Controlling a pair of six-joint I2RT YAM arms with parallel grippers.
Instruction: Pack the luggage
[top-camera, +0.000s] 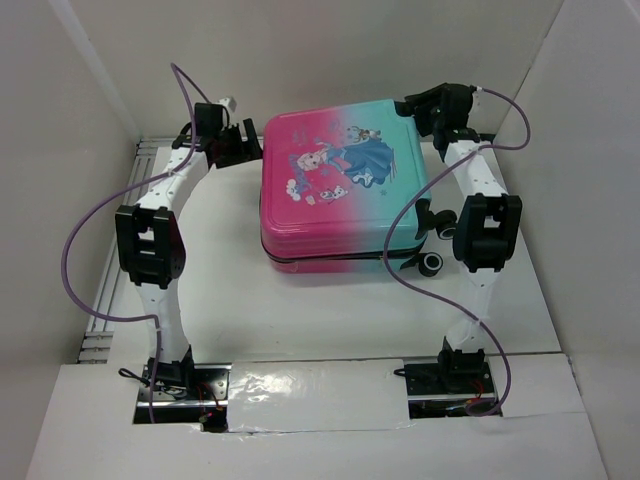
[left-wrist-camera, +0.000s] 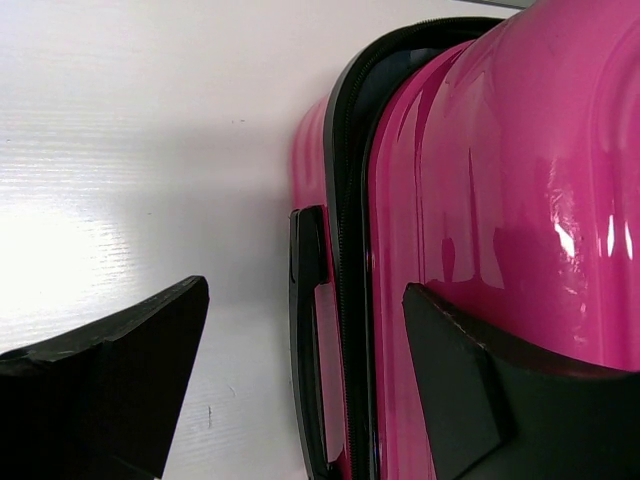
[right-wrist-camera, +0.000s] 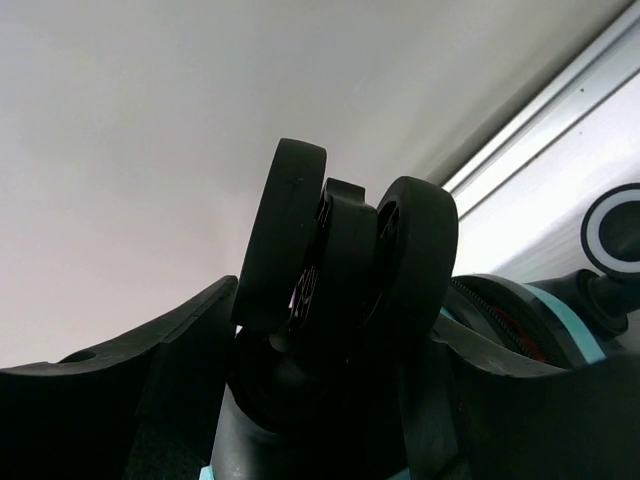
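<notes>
The luggage (top-camera: 340, 190), a pink-to-teal hard-shell suitcase with a princess print, lies flat in the middle of the table with its two halves together. My left gripper (top-camera: 240, 145) is open at its far left corner. In the left wrist view one finger (left-wrist-camera: 110, 380) is over the white table and the other (left-wrist-camera: 500, 390) over the pink shell (left-wrist-camera: 500, 180), with the black side handle (left-wrist-camera: 303, 340) and the slightly gaping zip seam (left-wrist-camera: 350, 150) between them. My right gripper (top-camera: 425, 108) is at the far right corner, closed on a black wheel (right-wrist-camera: 345, 250).
Two black-and-white wheels (top-camera: 432, 264) stick out at the suitcase's near right corner, close to my right arm's elbow (top-camera: 487, 232). Another white-ringed wheel (right-wrist-camera: 615, 230) shows in the right wrist view. White walls close in the table on three sides; an aluminium rail (top-camera: 150, 150) runs along the far left.
</notes>
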